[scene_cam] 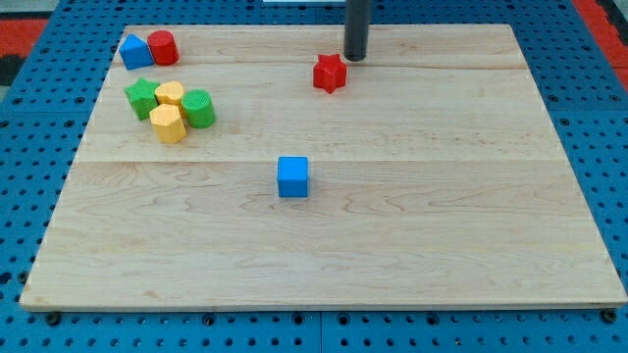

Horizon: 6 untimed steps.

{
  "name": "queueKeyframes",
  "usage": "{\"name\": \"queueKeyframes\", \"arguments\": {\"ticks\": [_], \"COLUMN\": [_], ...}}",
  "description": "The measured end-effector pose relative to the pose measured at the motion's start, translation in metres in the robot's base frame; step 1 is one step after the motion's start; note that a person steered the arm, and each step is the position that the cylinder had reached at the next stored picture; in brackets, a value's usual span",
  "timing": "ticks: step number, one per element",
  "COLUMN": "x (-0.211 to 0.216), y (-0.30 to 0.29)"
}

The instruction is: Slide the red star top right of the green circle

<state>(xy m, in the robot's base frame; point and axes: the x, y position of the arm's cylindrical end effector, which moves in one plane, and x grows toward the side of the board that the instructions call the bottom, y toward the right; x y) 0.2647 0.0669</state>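
Resting on the wooden board (412,245), my tip (354,57) grasps nothing, being a bare rod. The red star (331,74) lies just below-left of it, apart. The green circle (199,108) sits far to its left and lower, among yellow blocks.

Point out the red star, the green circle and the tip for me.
red star (331,74), camera view, middle of its top face
green circle (198,108), camera view, its top face
my tip (354,57), camera view, rod's very end, just above-right of the star
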Motion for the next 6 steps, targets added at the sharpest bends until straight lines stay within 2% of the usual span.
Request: {"name": "queueKeyframes", "arguments": {"ticks": [1, 3, 4, 5, 6], "x": [0.028, 0.026, 0.07, 0.063, 0.038], "y": [-0.024, -0.174, -0.151, -0.175, -0.189]}}
